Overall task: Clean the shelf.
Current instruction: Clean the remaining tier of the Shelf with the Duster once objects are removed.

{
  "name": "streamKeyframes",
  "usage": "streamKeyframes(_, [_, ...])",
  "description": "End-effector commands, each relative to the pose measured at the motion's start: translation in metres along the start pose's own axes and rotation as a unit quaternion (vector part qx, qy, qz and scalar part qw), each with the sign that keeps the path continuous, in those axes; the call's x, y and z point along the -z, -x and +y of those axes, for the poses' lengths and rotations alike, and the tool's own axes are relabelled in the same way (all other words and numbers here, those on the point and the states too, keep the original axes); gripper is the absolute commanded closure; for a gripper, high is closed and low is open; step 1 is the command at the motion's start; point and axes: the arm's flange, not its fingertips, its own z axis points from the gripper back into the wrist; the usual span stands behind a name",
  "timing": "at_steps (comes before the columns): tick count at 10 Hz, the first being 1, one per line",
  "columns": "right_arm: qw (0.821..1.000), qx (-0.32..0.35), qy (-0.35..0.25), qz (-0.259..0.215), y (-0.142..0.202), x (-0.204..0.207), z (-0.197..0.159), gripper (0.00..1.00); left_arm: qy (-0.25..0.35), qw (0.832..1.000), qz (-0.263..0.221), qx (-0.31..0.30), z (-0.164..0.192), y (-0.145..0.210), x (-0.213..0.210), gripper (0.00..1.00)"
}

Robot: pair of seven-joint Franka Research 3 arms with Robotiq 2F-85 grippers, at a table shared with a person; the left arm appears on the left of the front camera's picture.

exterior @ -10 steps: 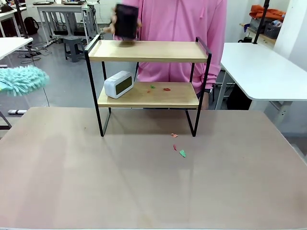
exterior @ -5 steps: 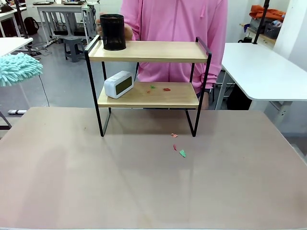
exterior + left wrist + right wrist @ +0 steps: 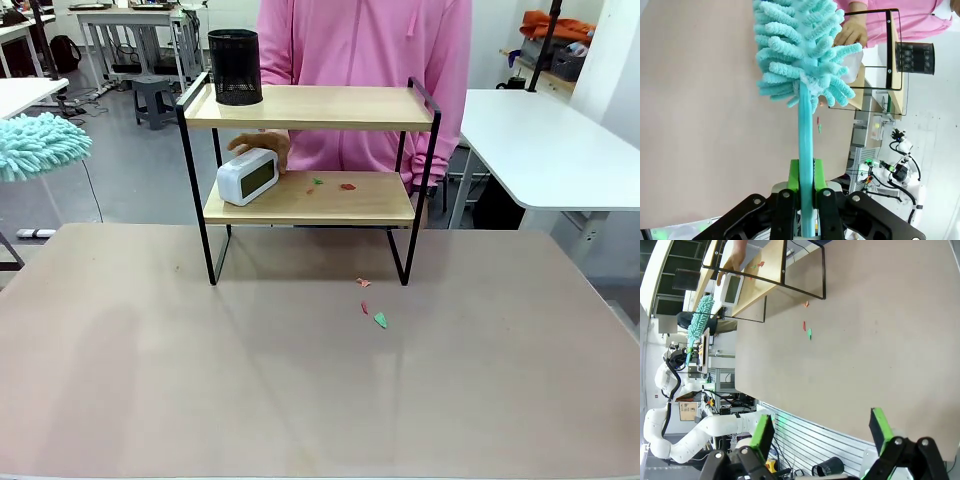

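Shelf (image 3: 310, 105) at far mid of table (image 3: 300, 400), person behind. L pincer (image 3: 806, 172) clamped on teal duster (image 3: 800, 55). R pincer (image 3: 821, 432) spread wide, empty. Person's hand (image 3: 262, 145) on white clock (image 3: 247, 177), lower board; mesh cup (image 3: 235, 67) top-left.

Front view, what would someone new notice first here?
The fluffy teal duster at the left edge, clamped by its handle in the robot's left hand. Then the two-tier shelf at the table's far side, where a person's hand reaches the white clock on the lower board, coloured scraps beside it, a black mesh cup on top.
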Motion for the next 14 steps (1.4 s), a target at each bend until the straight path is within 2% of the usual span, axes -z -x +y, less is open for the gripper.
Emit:
streamKeyframes(1, [1.000, -0.011, -0.012, -0.007, -0.001, 0.000, 0.000, 0.00, 0.009, 1.000, -0.002, 0.009, 0.000, -0.001, 0.000, 1.00])
streamKeyframes(7, [1.000, -0.011, -0.012, -0.007, -0.001, 0.000, 0.000, 0.00, 0.009, 1.000, -0.002, 0.009, 0.000, -0.001, 0.000, 1.00])
streamKeyframes(8, [1.000, -0.011, -0.012, -0.007, -0.001, 0.000, 0.000, 0.00, 0.000, 1.000, 0.000, 0.000, 0.000, 0.000, 0.000, 0.88])
streamKeyframes(9, [1.000, -0.011, -0.012, -0.007, -0.001, 0.000, 0.000, 0.00, 0.014, 0.999, 0.034, 0.036, -0.015, 0.013, -0.004, 0.88])
streamKeyframes(10, [1.000, -0.011, -0.012, -0.007, -0.001, 0.000, 0.000, 0.00, 0.050, 0.986, 0.127, 0.097, -0.026, 0.045, -0.014, 0.88])
streamKeyframes(11, [1.000, -0.011, -0.012, -0.007, -0.001, 0.000, 0.000, 0.00, 0.064, 0.975, 0.159, 0.139, -0.028, 0.072, -0.022, 0.88])
streamKeyframes(12, [1.000, -0.011, -0.012, -0.007, -0.001, 0.000, 0.000, 0.00, 0.080, 0.969, 0.172, 0.160, -0.025, 0.093, -0.032, 0.88])
streamKeyframes(14, [1.000, -0.011, -0.012, -0.007, -0.001, 0.000, 0.000, 0.00, 0.092, 0.965, 0.168, 0.181, -0.021, 0.118, -0.051, 0.88])
